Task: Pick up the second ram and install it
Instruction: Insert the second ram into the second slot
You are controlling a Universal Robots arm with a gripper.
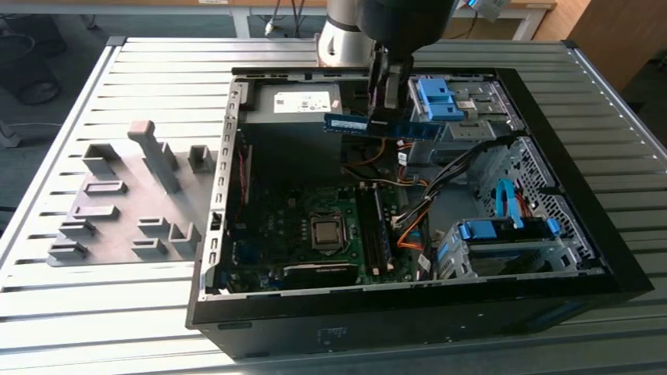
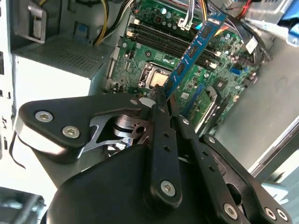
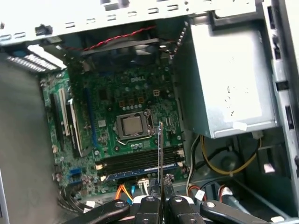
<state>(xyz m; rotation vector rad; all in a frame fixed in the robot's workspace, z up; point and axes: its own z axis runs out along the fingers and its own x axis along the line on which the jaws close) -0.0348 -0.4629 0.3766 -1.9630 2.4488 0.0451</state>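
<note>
The second ram (image 1: 380,125), a thin blue board with a white label near one end, hangs level over the back of the open computer case (image 1: 224,187). My gripper (image 1: 387,108) is shut on it from above. In the second wrist view the ram (image 2: 194,46) juts out from between the gripper (image 2: 163,100) fingers, above the motherboard (image 2: 140,65). It shows edge-on in the first wrist view, where the ram (image 3: 160,147) rises from the gripper (image 3: 160,189) over the long memory slots (image 3: 140,163). The slots (image 1: 377,226) lie right of the processor socket (image 1: 326,232).
A grey fixture plate (image 1: 125,203) with upright plastic blocks lies on the slatted table at the exterior view's left. Inside the case are a silver power supply (image 1: 297,101), blue drive cages (image 1: 438,98) (image 1: 505,234) and loose cables (image 1: 417,211).
</note>
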